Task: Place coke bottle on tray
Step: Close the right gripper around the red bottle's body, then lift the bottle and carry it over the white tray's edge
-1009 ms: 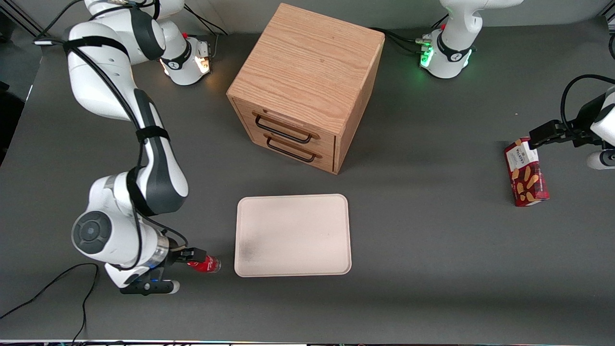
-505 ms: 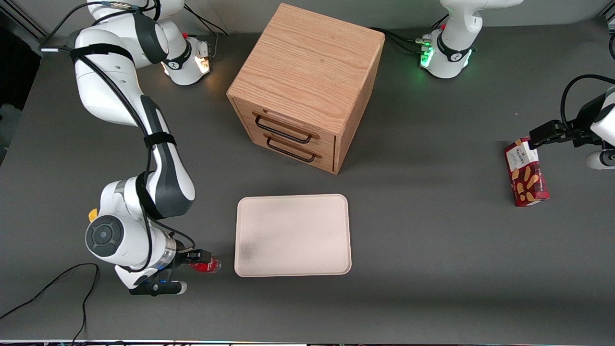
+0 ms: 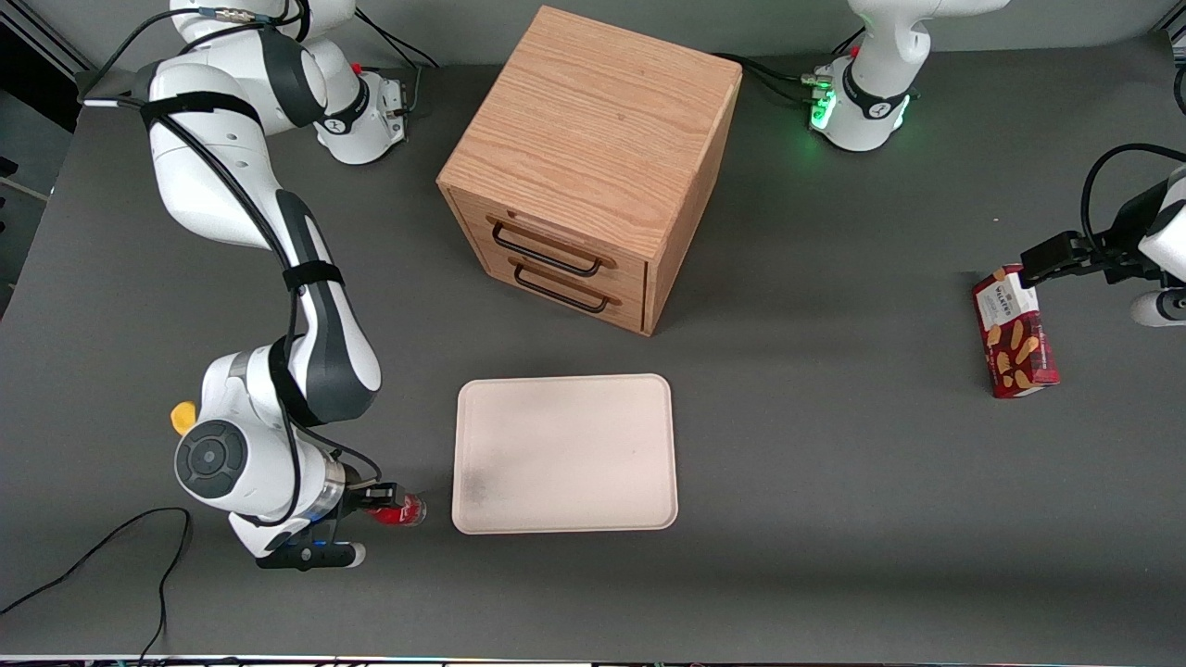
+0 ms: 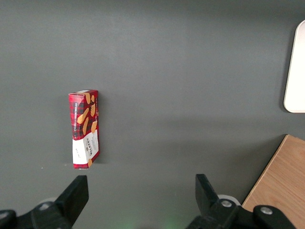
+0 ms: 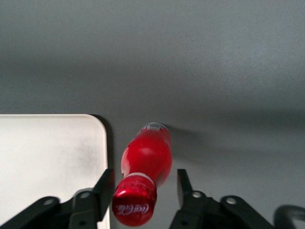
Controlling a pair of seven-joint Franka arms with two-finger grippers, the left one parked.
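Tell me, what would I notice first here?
Probably the big wooden cabinet, farther from the camera than the cream tray. Then the tiny red bottle beside the tray, standing on the table with the gripper open around it.

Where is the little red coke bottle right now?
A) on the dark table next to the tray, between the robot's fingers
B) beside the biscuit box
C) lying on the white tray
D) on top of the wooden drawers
A: the coke bottle stands on the table beside the tray, between the open gripper fingers.
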